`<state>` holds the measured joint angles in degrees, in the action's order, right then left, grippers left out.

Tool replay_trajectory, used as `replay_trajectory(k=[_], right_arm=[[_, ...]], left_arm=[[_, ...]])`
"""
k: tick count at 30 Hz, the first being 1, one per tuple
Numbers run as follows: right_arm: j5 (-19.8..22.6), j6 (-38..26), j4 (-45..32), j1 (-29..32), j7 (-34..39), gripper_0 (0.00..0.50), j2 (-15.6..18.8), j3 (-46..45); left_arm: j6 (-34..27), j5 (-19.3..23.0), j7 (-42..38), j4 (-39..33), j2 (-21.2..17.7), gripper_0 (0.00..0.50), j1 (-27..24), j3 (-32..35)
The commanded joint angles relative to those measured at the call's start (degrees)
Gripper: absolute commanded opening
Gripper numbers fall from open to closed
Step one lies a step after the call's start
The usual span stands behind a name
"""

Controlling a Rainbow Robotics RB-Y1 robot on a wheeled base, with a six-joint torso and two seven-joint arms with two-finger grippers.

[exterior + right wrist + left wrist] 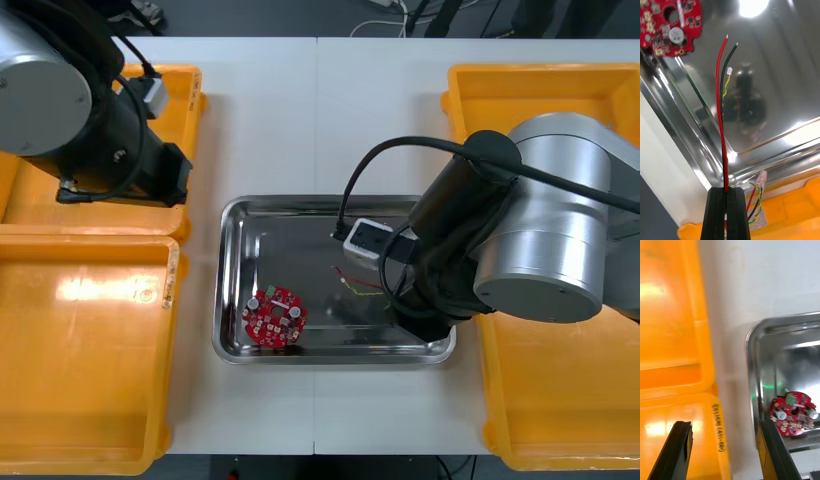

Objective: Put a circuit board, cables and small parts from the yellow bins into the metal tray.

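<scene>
My right gripper (725,215) is shut on a red and yellow cable (722,112). Its red and black leads rise from between the fingers, over the near right corner of the metal tray (232,290). The thin cable (358,285) shows in the front view beside the right arm (520,250), which covers the gripper. A round red circuit board (274,317) lies in the tray's near left part, also seen as the board (672,26) and the board (793,419). My left gripper (724,453) is open over the left bins' edge, with nothing between its fingers.
Two yellow bins stand at the left (90,400) (185,90) and two at the right (530,90) (560,430). The left arm (90,130) hangs over the far left bin. The orange bin wall (797,217) lies just behind my right fingers.
</scene>
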<state>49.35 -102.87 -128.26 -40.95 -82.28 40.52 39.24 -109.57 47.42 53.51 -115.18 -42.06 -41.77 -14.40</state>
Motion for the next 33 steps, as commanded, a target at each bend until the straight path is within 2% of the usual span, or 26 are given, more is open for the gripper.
replay_trajectory(k=[1, 7, 12, 17, 23, 28, 33], right_arm=[[-0.7, 0.6, 1.5, -2.1, -7.9, 0.0, -0.6, 0.7], [-1.1, 0.7, 4.0, -2.1, -15.8, 0.0, -0.8, 0.9], [-4.6, 0.8, 5.0, -1.9, -20.5, 0.0, -1.8, 3.2], [-8.1, 2.5, 5.4, -1.8, -21.0, 0.0, -2.3, 6.6], [-8.0, 6.7, 8.9, 0.0, -21.3, 0.0, -2.7, 7.5], [-9.4, 10.5, 11.5, 1.9, -22.1, 0.0, -3.3, 7.8], [-12.4, 11.2, 12.2, 2.8, -22.5, 0.0, -4.0, 9.0]], left_arm=[[-0.4, 0.5, 4.1, 3.6, -3.7, 0.5, -2.4, 4.3], [-0.4, -0.7, 9.9, 9.4, -4.5, 0.5, -2.4, 8.5], [-0.4, -3.2, 15.2, 13.9, -4.5, 0.5, -2.4, 12.1], [-0.4, -6.5, 20.6, 17.4, -4.8, 0.5, -2.4, 13.7], [0.1, -8.7, 26.7, 22.6, -5.0, 0.5, -2.4, 17.1], [3.4, -10.9, 31.7, 27.2, -5.0, 0.5, -2.4, 19.1], [7.0, -12.0, 34.8, 31.3, -5.0, 0.5, -2.4, 20.5]])
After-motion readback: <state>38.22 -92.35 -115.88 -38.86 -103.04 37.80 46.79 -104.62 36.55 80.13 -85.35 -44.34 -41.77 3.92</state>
